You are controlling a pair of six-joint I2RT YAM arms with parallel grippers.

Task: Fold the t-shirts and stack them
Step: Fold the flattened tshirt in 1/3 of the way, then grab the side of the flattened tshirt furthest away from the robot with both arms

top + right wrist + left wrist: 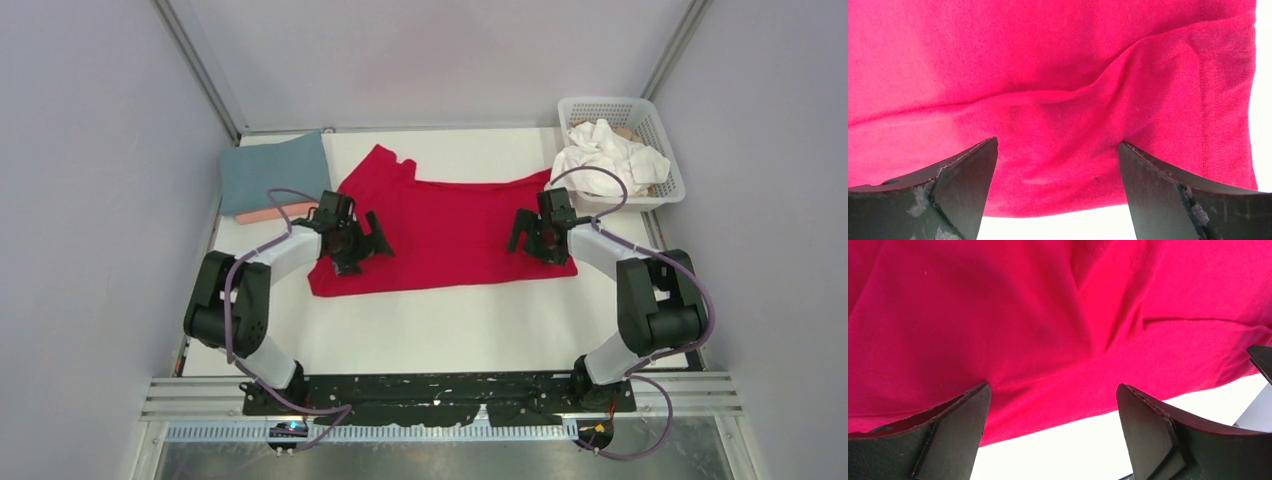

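Red t-shirt (450, 225) lies spread at centre frame on the white table (450, 330); left gripper (368, 245) hangs over its lower-left part & right gripper (520, 232) over its right edge, both w/ jaws wide apart, nothing held. Blue-grey t-shirt (270, 170) sits folded on a pink t-shirt (270, 213) at upper left; white t-shirts (610, 155) heaped in basket (665, 130) at upper right
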